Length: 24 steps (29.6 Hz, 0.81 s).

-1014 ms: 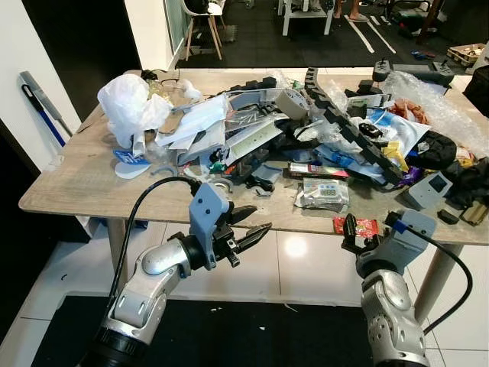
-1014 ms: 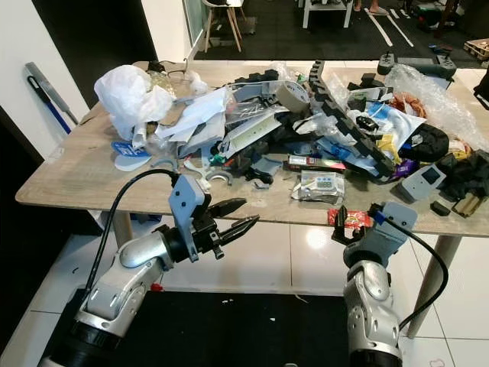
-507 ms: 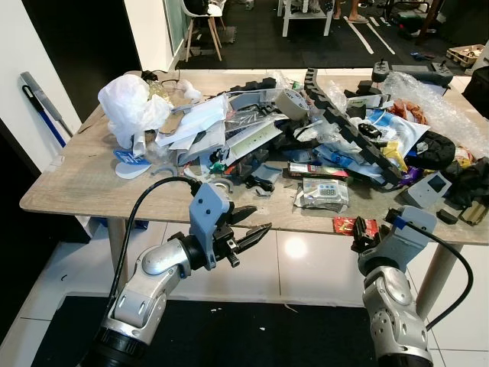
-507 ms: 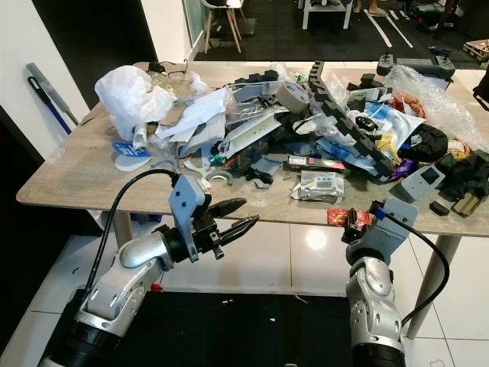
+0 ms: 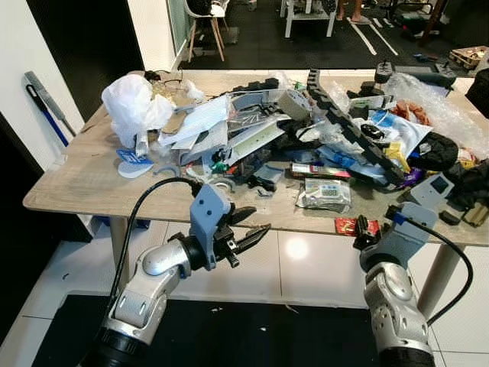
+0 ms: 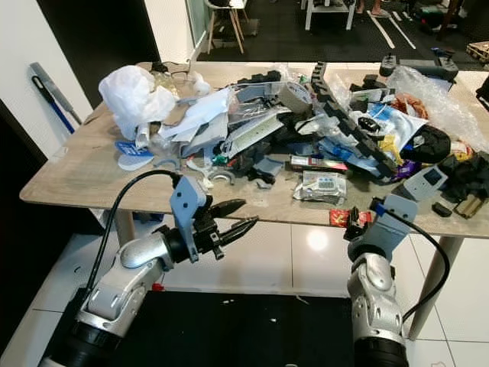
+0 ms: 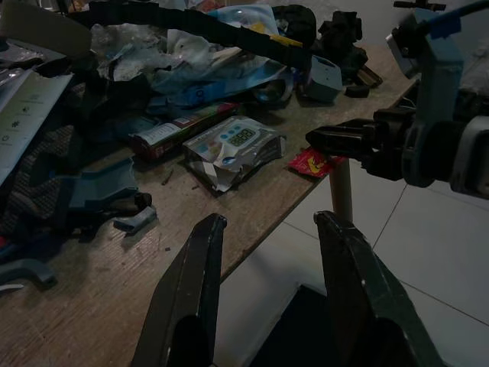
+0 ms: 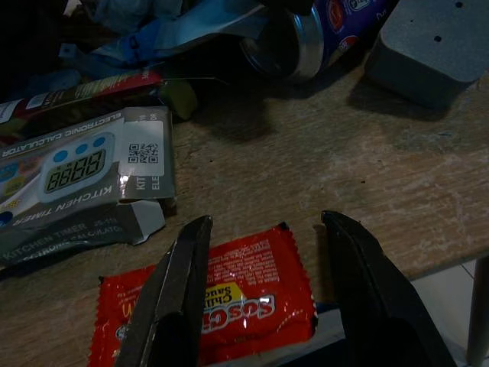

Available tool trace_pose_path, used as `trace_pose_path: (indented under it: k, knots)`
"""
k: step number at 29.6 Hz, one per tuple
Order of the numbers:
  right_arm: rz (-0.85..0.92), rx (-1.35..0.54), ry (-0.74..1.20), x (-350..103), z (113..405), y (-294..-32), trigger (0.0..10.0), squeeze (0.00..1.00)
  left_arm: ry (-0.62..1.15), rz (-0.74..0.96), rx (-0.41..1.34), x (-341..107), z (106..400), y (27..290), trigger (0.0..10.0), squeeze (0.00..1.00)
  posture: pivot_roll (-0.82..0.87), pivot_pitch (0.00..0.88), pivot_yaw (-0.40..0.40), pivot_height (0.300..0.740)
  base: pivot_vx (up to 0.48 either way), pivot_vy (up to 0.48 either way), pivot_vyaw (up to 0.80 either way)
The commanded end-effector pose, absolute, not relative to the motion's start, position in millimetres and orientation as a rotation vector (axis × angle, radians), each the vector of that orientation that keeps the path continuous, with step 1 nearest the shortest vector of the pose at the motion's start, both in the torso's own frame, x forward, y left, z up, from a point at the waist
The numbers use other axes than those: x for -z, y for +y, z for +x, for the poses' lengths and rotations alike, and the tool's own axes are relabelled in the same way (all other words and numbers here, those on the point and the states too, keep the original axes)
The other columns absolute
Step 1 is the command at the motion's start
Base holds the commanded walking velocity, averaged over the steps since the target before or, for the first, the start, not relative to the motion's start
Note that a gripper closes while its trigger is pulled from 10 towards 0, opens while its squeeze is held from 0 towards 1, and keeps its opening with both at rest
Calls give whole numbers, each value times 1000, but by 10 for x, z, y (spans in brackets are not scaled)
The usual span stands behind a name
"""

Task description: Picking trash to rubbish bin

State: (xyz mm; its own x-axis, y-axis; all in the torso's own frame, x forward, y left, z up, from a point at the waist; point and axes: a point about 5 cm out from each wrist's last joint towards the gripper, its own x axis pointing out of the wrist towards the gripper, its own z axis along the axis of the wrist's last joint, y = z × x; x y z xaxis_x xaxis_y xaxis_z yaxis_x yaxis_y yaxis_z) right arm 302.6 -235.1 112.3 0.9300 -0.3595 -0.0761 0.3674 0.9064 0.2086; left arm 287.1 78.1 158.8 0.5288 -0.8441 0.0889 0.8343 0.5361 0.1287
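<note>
A red sauce packet (image 8: 221, 306) lies at the front edge of the wooden table (image 5: 76, 183), right of centre; it also shows as the packet (image 5: 356, 225) in the left eye view. My right gripper (image 8: 267, 222) is open at that edge, one finger over the packet, the other just past its right end. From the head it appears as the right gripper (image 5: 361, 235), just below the table rim. My left gripper (image 5: 258, 220) is open and empty in front of the table's edge, below the pile's middle.
A boxed kitchen timer (image 5: 324, 193) lies just behind the packet. A big heap of trash covers the table: a white plastic bag (image 5: 130, 99), a black cable chain (image 5: 344, 115), a grey box (image 5: 432, 187), a can (image 8: 321, 38). A broom (image 5: 46, 99) leans at the left wall.
My right gripper has moved in to the table's edge, and its fingers now straddle the right part of the red packet. The left arm has held still. The camera shifted slightly.
</note>
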Motion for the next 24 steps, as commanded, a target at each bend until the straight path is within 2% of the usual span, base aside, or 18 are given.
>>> trace_pose_path:
  k: [1,3,4,6,7,8,17,24]
  knots:
    - [241,390,145,-900,2966,-2346,10000,0,-123,93,1002,-1534,2871,794,10000,0,-63,125,66,740,0,0,0]
    - [240,390,158,-886,2969,-2341,5216,0,-121,93,1002,-1531,2871,792,10000,0,-62,126,65,740,0,0,0]
    - [237,396,166,-874,2964,-2344,3765,0,-121,93,1002,-1530,2870,793,10000,0,-62,126,65,740,0,0,0]
    - [235,403,173,-860,2957,-2350,2627,0,-121,94,1002,-1528,2870,793,10000,0,-62,126,65,740,0,0,0]
    - [235,406,175,-856,2954,-2353,2627,0,-121,95,1002,-1528,2870,793,10000,0,-62,126,65,740,0,0,0]
    - [235,410,177,-853,2951,-2358,0,0,-121,96,1001,-1529,2872,793,10000,0,-62,126,66,740,0,0,0]
    - [235,430,171,-858,2950,-2393,0,0,-127,98,997,-1534,2884,788,10000,0,-64,125,67,740,0,0,0]
    - [252,441,90,-978,2980,-2430,0,0,-136,96,992,-1546,2892,780,10000,0,-63,125,65,740,0,0,0]
